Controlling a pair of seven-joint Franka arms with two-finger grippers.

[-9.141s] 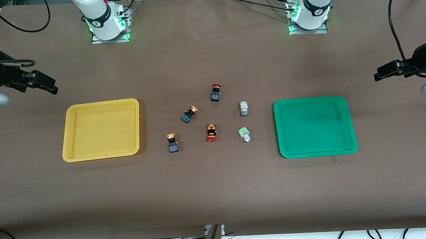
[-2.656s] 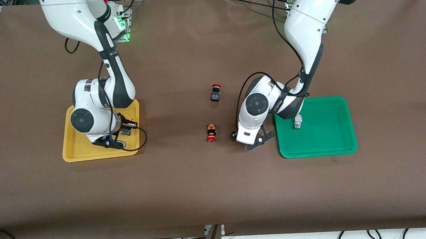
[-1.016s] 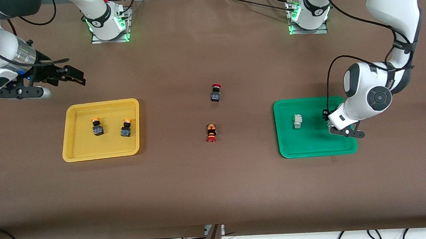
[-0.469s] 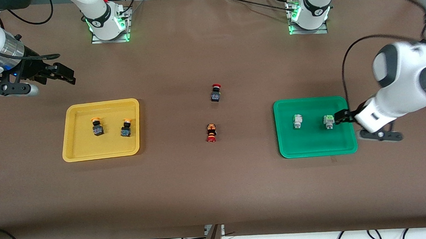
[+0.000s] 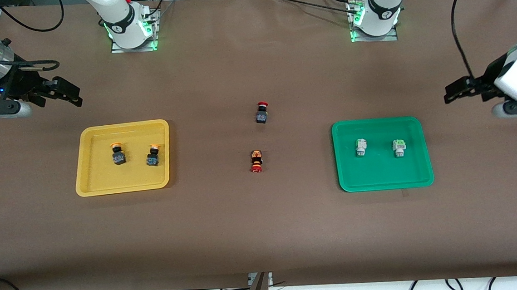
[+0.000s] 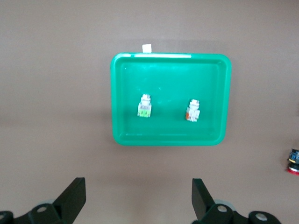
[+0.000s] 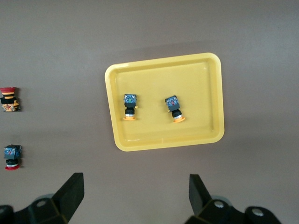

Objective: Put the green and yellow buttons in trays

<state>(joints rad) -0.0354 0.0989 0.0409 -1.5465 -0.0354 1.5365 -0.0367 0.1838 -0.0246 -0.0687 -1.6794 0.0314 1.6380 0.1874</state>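
Two black-bodied buttons with orange-yellow caps (image 5: 117,154) (image 5: 152,155) lie in the yellow tray (image 5: 88,175), also in the right wrist view (image 7: 130,106) (image 7: 174,108) (image 7: 211,98). Two white-silver buttons with pale green parts (image 5: 360,147) (image 5: 399,147) lie in the green tray (image 5: 381,179), also in the left wrist view (image 6: 145,105) (image 6: 192,110) (image 6: 170,139). My right gripper (image 5: 70,91) is open and empty, up over the bare table at the right arm's end (image 7: 135,198). My left gripper (image 5: 454,91) is open and empty, up over the bare table at the left arm's end (image 6: 138,200).
Two black-bodied switches with red caps lie on the brown table between the trays, one (image 5: 261,112) nearer the bases, one (image 5: 256,161) nearer the front camera. The arm bases (image 5: 129,22) (image 5: 374,12) stand along the table's edge.
My left gripper has let go of the second pale green button in the green tray, risen and drawn back toward the left arm's end. My right gripper has drifted farther toward its own end.
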